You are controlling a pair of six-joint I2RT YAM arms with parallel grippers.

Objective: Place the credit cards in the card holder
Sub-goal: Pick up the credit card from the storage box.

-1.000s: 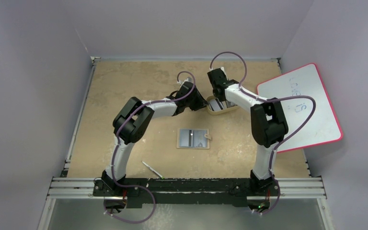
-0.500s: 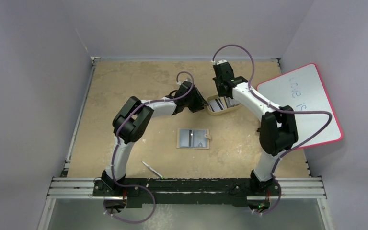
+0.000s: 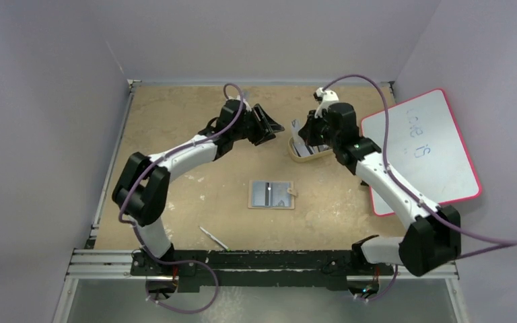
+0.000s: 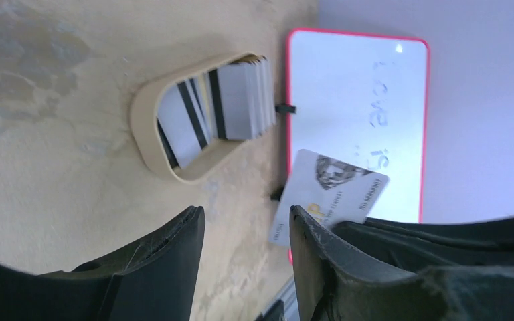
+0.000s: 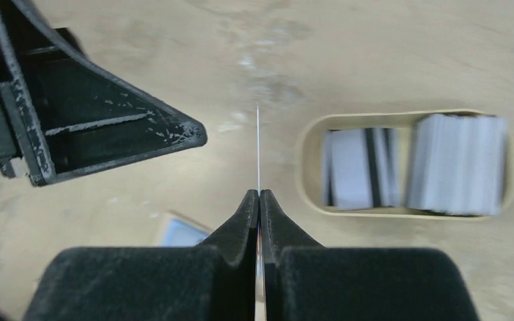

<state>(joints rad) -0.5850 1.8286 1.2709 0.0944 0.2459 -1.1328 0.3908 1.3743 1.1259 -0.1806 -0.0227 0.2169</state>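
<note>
Seen from above, the left claw [image 3: 269,128] hangs over the far middle of the surface [image 3: 175,134]. Its jaws are spread wide and nothing is between them. Just to its right, the right claw [image 3: 304,136] sits over the left end of the beige oval tray [image 3: 313,159], which holds the credit cards [image 3: 316,145]. The card holder [image 3: 272,194] lies open and flat nearer, in the middle of the surface and well apart from both claws, with its snap tab on the right side. A pink-edged whiteboard [image 3: 421,151] lies at the right. A thin pen-like stick [image 3: 213,237] lies near the arm bases.

In the left wrist view, the left claw's two dark fingers [image 4: 174,254] stand apart with an empty gap between them. Beyond them the tray [image 4: 144,127] holds the credit cards [image 4: 241,100] on edge, pale with dark stripes. To the right of the tray, the held card [image 4: 328,197], pale with some print on its face, juts out of the right claw's dark body in front of the whiteboard [image 4: 355,87].

In the right wrist view, the right claw [image 5: 260,195] has its jaws pressed together on the held card [image 5: 258,147], which shows edge-on as a thin line. One finger of the left claw fills the upper left. The tray [image 5: 308,160] lies to the right in this view, and its cards [image 5: 455,164] are blurred. A corner of the card holder [image 5: 181,231] shows just left of the fingers.
</note>
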